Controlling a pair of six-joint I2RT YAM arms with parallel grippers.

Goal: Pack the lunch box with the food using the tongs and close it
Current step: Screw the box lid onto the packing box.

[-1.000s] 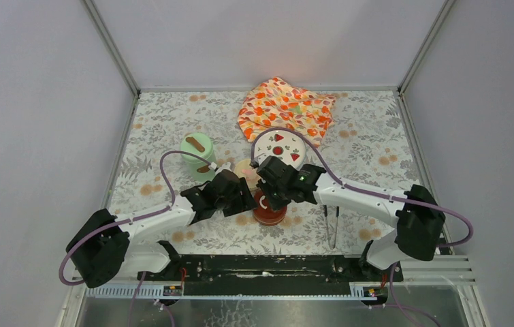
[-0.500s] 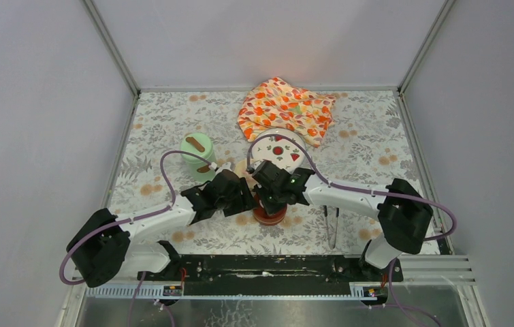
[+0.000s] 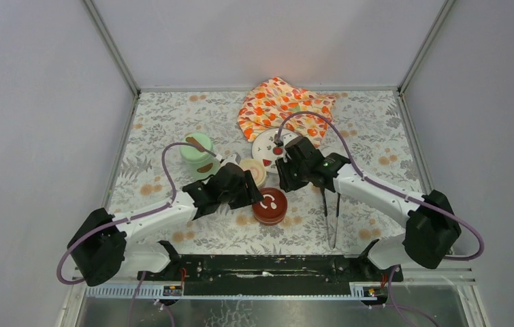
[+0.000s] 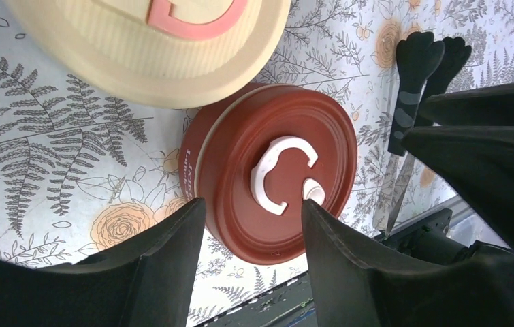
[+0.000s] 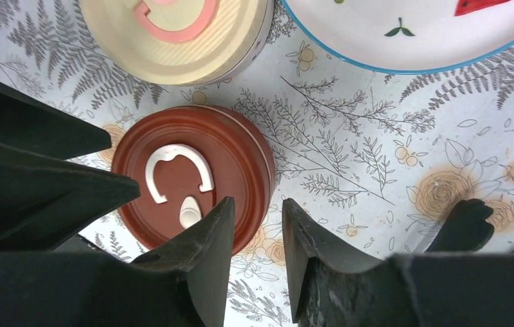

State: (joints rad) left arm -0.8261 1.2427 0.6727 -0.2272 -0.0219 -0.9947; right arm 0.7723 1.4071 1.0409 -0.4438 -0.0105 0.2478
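Left wrist view: left gripper [image 4: 250,208] a little over half open, nothing between the fingers. Red pot [image 4: 278,180] directly ahead of the tips, lid on, white C-shaped handle facing up. Cream pot [image 4: 152,41] just beside it on the far side, also lidded. Paw-shaped ends of the tongs [image 4: 417,61] off to the right.

Right wrist view: right gripper [image 5: 257,208] parted a little, only bare table [image 5: 349,157] in the gap, holding nothing. Red pot to the left of the tips and slightly overlapped by one finger in the picture; contact cannot be told. Plate [image 5: 410,41] at the top edge.

Top view: red pot between the two grippers, left one nearer, right one raised toward the plate. Green pot [image 3: 197,153] lidded, far left. Tongs flat on the table on the right arm's side, long axis running near to far. Cloth [image 3: 284,109] at the back. No food in sight; probably all packed and the job close to done.
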